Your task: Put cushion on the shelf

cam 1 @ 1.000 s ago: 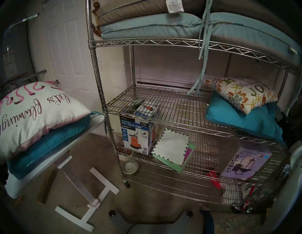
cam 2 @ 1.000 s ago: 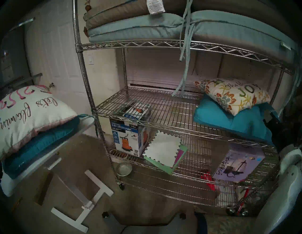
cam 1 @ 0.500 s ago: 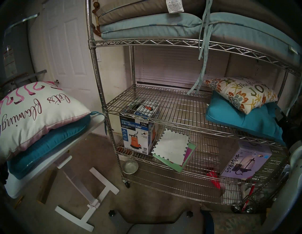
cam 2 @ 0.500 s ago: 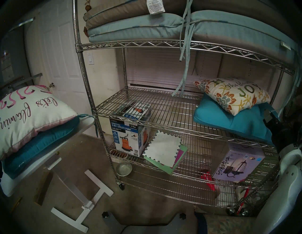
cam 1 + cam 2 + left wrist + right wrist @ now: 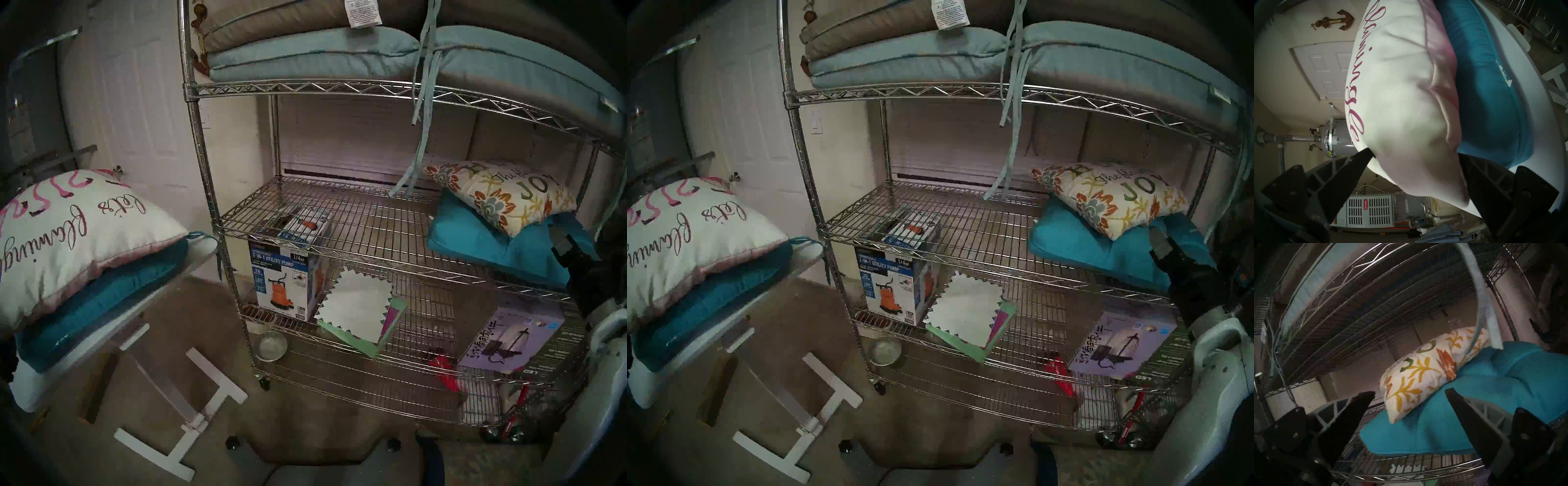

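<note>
At the left of the scene, a plump white cushion with pink cursive lettering is lying on a flat teal seat cushion, both stacked on a small white counter beside the tall chrome wire shelf. The left end effector is sitting with its black fingers spread wide, one on either side of the white cushion's near end; whether they are touching the fabric cannot be told. On the right of the shelf's middle tier, a floral cream cushion lettered "JOY" is resting on a bright turquoise cushion. The right end effector is hovering just before that pair, spread apart and gripping nothing. Pale blue pads are filling the top tier.
</note>
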